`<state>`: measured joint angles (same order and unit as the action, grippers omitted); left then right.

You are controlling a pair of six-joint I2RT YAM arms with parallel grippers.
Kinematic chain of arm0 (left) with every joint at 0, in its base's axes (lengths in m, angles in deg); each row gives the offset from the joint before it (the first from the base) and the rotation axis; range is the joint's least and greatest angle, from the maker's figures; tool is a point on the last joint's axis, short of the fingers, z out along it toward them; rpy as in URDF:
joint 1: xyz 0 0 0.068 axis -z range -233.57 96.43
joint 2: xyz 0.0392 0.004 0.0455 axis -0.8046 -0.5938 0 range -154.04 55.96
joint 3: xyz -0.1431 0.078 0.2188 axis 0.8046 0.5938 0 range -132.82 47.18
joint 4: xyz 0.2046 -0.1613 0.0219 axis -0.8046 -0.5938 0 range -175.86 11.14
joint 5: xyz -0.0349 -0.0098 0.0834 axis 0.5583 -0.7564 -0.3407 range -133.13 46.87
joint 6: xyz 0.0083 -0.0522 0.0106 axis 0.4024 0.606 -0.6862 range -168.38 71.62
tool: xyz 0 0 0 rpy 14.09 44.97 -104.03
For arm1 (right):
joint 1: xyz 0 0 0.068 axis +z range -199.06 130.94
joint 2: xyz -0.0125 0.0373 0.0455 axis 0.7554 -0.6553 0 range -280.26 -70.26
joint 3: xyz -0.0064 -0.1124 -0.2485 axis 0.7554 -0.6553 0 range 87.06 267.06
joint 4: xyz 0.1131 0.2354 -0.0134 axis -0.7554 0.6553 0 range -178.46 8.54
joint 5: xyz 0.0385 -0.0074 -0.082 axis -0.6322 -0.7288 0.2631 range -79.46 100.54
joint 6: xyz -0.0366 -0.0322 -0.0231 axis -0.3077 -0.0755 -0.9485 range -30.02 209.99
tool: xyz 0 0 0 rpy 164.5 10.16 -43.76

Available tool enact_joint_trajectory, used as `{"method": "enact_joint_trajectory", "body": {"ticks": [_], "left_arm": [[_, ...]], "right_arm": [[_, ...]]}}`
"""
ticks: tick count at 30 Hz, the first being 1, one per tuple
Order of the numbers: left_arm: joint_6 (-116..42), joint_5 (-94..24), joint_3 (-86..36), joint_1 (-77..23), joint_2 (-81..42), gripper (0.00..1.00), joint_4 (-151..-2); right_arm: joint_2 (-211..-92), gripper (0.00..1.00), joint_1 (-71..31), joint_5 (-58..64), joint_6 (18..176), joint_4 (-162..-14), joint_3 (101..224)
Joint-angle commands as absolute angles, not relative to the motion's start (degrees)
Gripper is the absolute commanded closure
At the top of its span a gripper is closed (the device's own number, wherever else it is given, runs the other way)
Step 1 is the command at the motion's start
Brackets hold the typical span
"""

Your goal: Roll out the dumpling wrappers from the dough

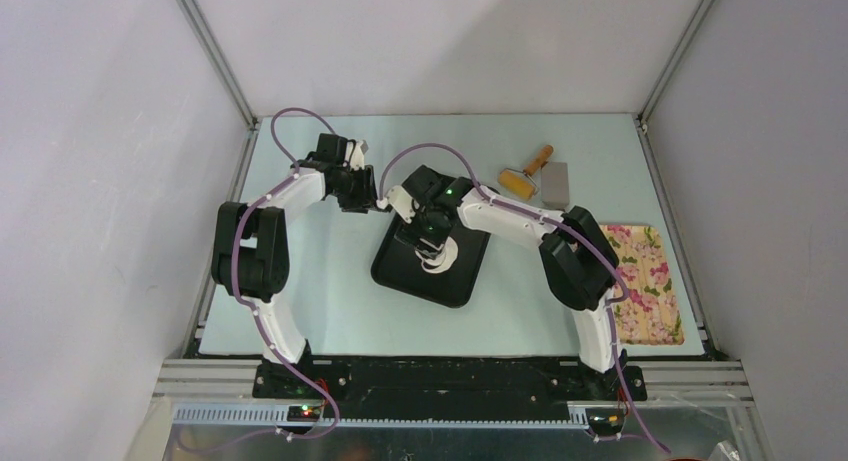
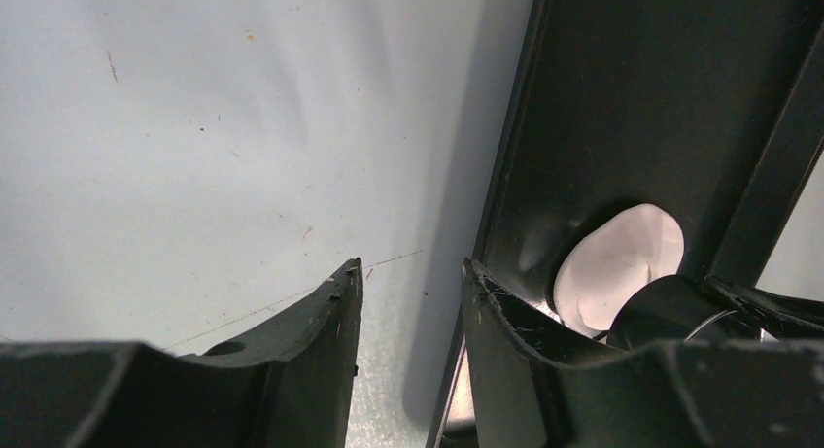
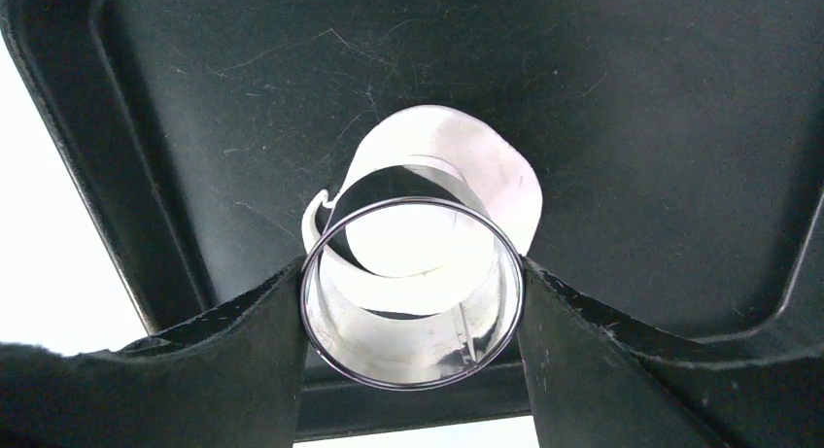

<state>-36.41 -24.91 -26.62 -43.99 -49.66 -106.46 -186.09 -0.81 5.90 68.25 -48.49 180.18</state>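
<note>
A flattened white dough (image 3: 491, 171) lies in the black tray (image 3: 632, 98) at the table's middle. My right gripper (image 3: 413, 265) is shut on a round steel cup (image 3: 413, 356), open end up, and holds it on the dough's near part; white dough shows through its bore. From above, the right gripper (image 1: 432, 251) stands over the tray (image 1: 400, 273). My left gripper (image 1: 386, 203) sits at the tray's far-left edge. In the left wrist view its jaws (image 2: 410, 268) stand apart beside the tray rim (image 2: 505, 176), both fingers over the table outside the tray.
A wooden-handled roller (image 1: 522, 179) and a grey scraper (image 1: 556, 184) lie at the back right of the pale mat. A floral cloth (image 1: 645, 281) lies along the right edge. Grey walls enclose the table on three sides.
</note>
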Motion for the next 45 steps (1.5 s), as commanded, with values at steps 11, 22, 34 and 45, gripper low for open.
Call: {"method": "enact_joint_trajectory", "body": {"ticks": [11,22,34,45], "left_arm": [[-36.5,-25.0,-26.0,-44.4,-47.2,0.53,-105.9],[-36.5,-25.0,-26.0,-44.4,-47.4,0.53,-105.9],[-36.5,-24.9,-26.0,-44.4,-47.4,0.53,-105.8],[-36.5,-24.9,-25.9,-44.5,-47.5,0.53,-105.7]], "right_arm": [[-187.8,1.0,0.1,10.2,66.8,-46.0,182.6],[-190.1,1.0,0.6,8.5,67.5,-43.9,184.7],[-191.5,1.0,0.8,8.5,67.8,-42.9,185.6],[-192.5,1.0,0.8,8.2,67.9,-42.7,185.9]]}}
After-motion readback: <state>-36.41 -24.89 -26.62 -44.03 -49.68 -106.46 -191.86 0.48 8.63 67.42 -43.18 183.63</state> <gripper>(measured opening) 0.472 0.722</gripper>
